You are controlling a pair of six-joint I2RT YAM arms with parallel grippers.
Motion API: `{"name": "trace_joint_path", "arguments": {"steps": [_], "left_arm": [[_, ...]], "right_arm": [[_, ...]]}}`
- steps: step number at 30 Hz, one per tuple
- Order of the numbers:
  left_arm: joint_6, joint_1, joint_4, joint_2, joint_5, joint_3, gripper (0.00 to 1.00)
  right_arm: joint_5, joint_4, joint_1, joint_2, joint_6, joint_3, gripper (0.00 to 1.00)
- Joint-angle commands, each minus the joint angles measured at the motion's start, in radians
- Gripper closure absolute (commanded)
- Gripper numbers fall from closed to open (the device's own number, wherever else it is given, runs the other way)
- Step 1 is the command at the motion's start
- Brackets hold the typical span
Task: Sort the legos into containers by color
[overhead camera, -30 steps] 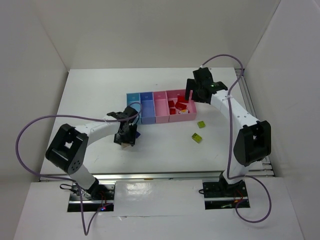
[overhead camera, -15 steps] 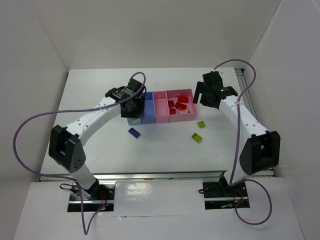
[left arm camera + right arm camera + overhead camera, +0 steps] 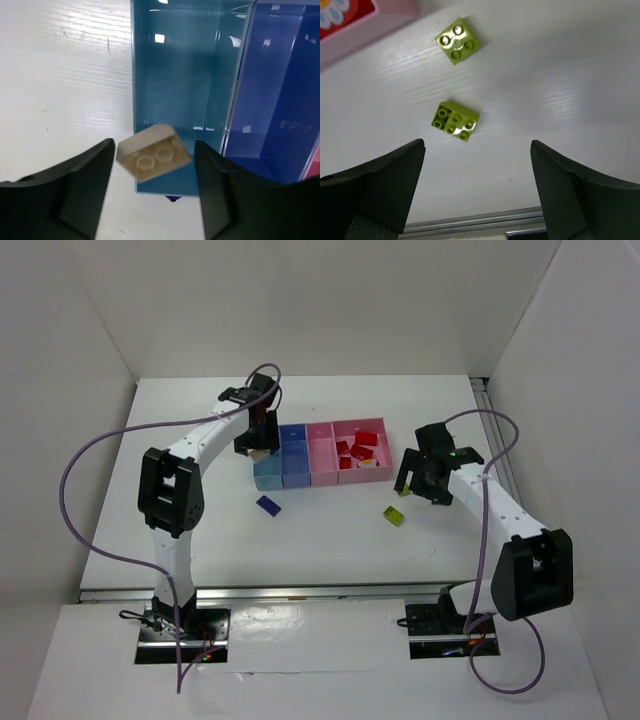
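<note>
My left gripper (image 3: 257, 443) hovers over the near end of the light blue bin (image 3: 270, 478), the leftmost of four joined bins. In the left wrist view the tan brick (image 3: 154, 159) hangs tilted, underside up, between the open fingers (image 3: 75, 190), with thin gaps on both sides. The bin's floor (image 3: 175, 75) is bare. The dark purple-blue brick (image 3: 268, 505) lies on the table in front of the bins. My right gripper (image 3: 417, 483) is open and empty above two yellow-green bricks (image 3: 458, 41) (image 3: 455, 121). The wide pink bin (image 3: 378, 472) holds red bricks.
The darker blue bin (image 3: 280, 100) and the narrow pink bin (image 3: 322, 462) stand between the outer two. The red-and-white piece (image 3: 335, 10) shows in the wide pink bin's corner. A metal rail (image 3: 470, 222) runs along the table's near edge.
My left arm swung from the table in front of the bins up over the light blue bin with the tan brick. My right arm drew back from the wide pink bin to the yellow-green bricks.
</note>
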Motion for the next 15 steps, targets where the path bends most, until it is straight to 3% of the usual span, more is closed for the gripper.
{"name": "trace_joint_path", "arguments": {"steps": [1,5,15], "left_arm": [[0.022,-0.003,-0.023,-0.007,0.021,0.047,0.21],[0.022,-0.003,-0.023,-0.02,0.03,0.047,0.16],[0.04,-0.012,-0.023,-0.112,0.069,0.09,0.16]], "right_arm": [[-0.037,-0.011,0.041,-0.033,0.033,-0.043,0.07],[-0.089,0.065,0.075,-0.013,0.042,-0.111,0.06],[-0.115,0.167,0.093,0.128,0.031,-0.14,0.06]]}}
